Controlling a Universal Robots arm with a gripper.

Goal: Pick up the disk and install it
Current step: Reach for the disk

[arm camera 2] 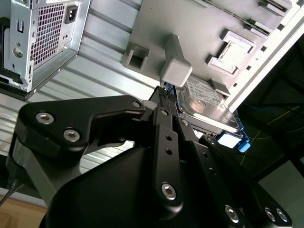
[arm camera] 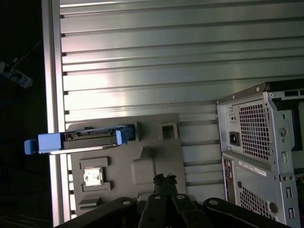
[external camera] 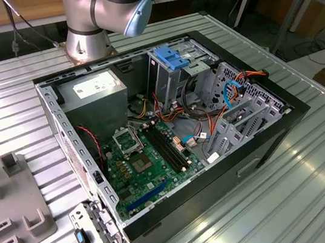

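Gripper [arm camera: 164,179] is hovering over the grey fixture [arm camera: 156,159], fingers pinched narrow and gripping nothing. The disk [arm camera: 90,136] is standing on edge in that fixture, off to the side away from the computer case [arm camera: 259,128] (long axis running along the ribs of the table [arm camera: 166,71]), showing silver metal, white label, blue rails.

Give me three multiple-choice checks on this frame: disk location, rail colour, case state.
1. Where is the disk?
A. in a drive bay
B. on the grey fixture tray
C. on the floor

2. What colour are the disk's rails?
A. blue
B. red
C. yellow

3. The computer case is:
A. closed
B. open, circuit board exposed
C. upside down

Answers:
1 B: both wrist views show the disk on the tray, outside the case.
2 A: the first wrist view shows blue rails.
3 B: the exterior view looks straight into the case.
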